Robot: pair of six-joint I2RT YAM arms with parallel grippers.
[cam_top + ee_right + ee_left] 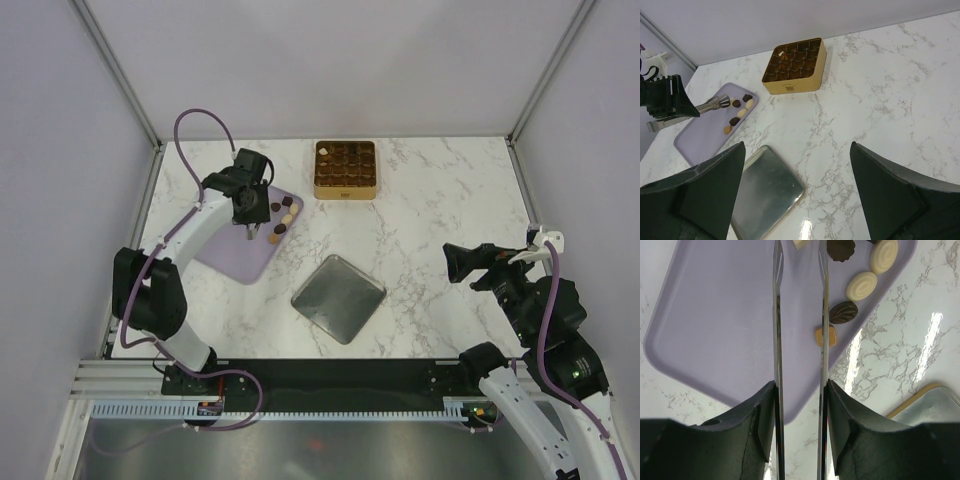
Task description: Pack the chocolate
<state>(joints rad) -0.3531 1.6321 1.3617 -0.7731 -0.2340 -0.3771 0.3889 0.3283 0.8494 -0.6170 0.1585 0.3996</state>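
The main risk is sitting at the right edge of the flat lilac plastic board [715, 315], where the chocolate [843, 312], tiny dark brown, cream and caramel pieces, is lying in a loose line close to the rim. The thin metal blades of the left gripper [248, 230] are standing part-open with nothing clamped. One blade is overlapping the small caramel square [826, 335] in the wrist view, so a descent slightly off line would be pushing a piece onto the white marble-patterned table [440, 200] instead of straddling it. The pieces are lying close enough to invite a double pinch. A smooth, rounded one may be slipping free on the way to the square gold tin with grid compartments [345, 187] near the table's far edge. The left arm is reaching forward over the board near the table's left edge, wrist bent down, blades pointing at bare lilac surface just beside the line. The right gripper [797, 146] is hovering near the right edge, black jaws spread wide and empty, facing the tin and the square silver metal lid [338, 297] toward the near edge.
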